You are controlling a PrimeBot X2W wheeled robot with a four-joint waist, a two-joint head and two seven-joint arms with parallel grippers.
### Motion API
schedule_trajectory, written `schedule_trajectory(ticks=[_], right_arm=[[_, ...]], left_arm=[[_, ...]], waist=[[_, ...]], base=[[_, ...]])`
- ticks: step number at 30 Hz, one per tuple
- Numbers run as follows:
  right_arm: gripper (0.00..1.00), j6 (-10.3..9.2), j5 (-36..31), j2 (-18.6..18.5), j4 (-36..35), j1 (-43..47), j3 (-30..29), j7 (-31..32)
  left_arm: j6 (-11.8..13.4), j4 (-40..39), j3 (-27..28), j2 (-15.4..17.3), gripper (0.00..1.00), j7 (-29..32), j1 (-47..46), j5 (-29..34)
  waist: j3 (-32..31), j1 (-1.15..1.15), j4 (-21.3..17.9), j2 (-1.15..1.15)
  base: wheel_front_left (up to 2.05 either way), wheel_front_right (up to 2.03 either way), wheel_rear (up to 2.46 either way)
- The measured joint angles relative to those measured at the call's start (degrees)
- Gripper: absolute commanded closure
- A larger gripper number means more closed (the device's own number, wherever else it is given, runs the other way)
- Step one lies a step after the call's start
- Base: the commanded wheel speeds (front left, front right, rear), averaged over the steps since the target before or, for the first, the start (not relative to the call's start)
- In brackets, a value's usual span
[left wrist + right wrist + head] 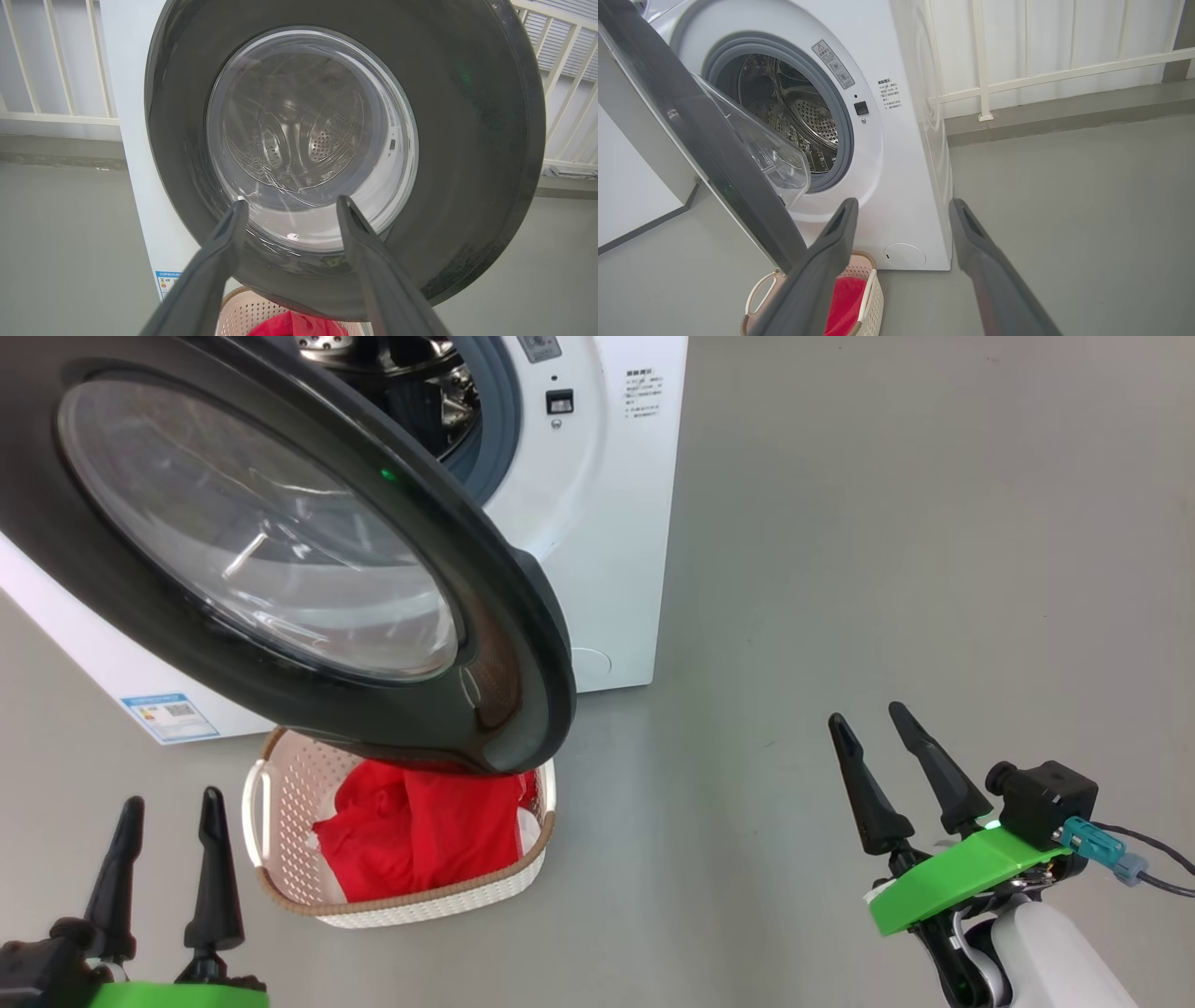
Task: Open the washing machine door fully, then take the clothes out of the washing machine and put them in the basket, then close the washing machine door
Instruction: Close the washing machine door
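Front-loader with the door open and the load transferred. The washing machine (597, 523) stands on the grey floor (887, 523), its white front facing the robot. The washing machine door (261, 541) is swung outward on the machine's left side, exposing the grey seal (845, 140) and the steel perforated drum (803, 116), in which no fabric can be seen. The glossy black rim of the door encloses its clear bulging glass.

The basket (280, 803) rests on the floor just in front of the machine's lower front edge and beneath the door's lower rim. Whether rim and basket touch cannot be told. The clothes (420, 831), a bright red bundle, lie inside the basket and cover most of its bottom. A small blue label (170, 714) marks the machine's lower front corner.

The left gripper (174, 795) hangs near the basket's left handle, its two dark fingers spread wide with nothing between them; in the left wrist view they point at the door's glass. The right gripper (866, 711) is over bare floor, well apart from the basket and to the right of the machine, its fingers likewise spread wide and empty. A white railing (980, 60) runs along the wall beyond the machine.
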Motion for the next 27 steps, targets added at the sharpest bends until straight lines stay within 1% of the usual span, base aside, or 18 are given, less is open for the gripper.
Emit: schedule_trajectory(ticks=[4,5,6,7,8,9,10,18,27], right_arm=[[0.00,0.00,0.0,0.0,0.0,0.0,0.2,0.0],[0.12,0.00,0.0,0.0,0.0,-0.1,0.2,0.0],[0.27,0.00,0.0,0.0,0.0,-0.2,0.3,0.0],[0.53,0.00,0.0,0.0,-0.1,-0.4,0.3,0.0],[0.66,0.00,0.0,0.0,-0.2,-0.7,0.3,0.0],[0.98,0.00,0.0,-0.1,-0.4,-0.9,0.3,0.0],[1.00,0.00,0.0,-0.1,-0.5,-1.3,0.3,0.0],[1.00,0.00,0.5,-0.4,-2.6,-2.7,1.7,0.0],[1.00,0.00,0.6,-1.0,-5.6,-6.3,5.9,0.0]], left_arm=[[-0.1,0.1,0.2,-0.3,0.00,0.0,0.0,0.4],[-0.2,0.1,0.3,-0.4,0.00,0.0,0.0,0.4],[-0.5,0.1,0.4,-0.5,0.00,0.0,0.0,0.4],[-0.5,0.1,0.4,-0.5,0.00,0.0,0.0,0.4],[-0.5,0.1,0.4,-0.6,0.00,0.0,0.0,0.4],[-0.5,0.2,0.4,-0.7,0.00,0.0,0.0,0.4],[-0.5,0.3,0.4,-0.9,0.00,0.0,0.0,0.4],[-0.6,0.7,0.1,-1.9,0.00,0.0,0.0,0.4],[-1.0,0.8,-0.8,-2.8,0.00,0.0,0.0,0.4]], waist=[[0.0,0.00,0.6,0.00],[0.1,0.00,0.8,0.00],[0.1,0.00,0.9,0.00],[0.1,0.00,1.1,0.00],[0.1,0.00,1.3,0.00],[0.1,0.00,1.6,0.00],[0.1,0.00,1.8,0.00],[-0.3,0.00,4.7,0.00],[-1.2,0.00,8.6,0.00]], base=[[0.00,0.00,0.00],[0.00,0.00,0.00],[0.00,0.00,0.00],[0.00,0.00,0.00],[0.00,0.00,0.00],[0.00,0.00,0.00],[0.00,0.00,0.00],[0.00,0.00,0.00],[0.00,0.00,0.00]])
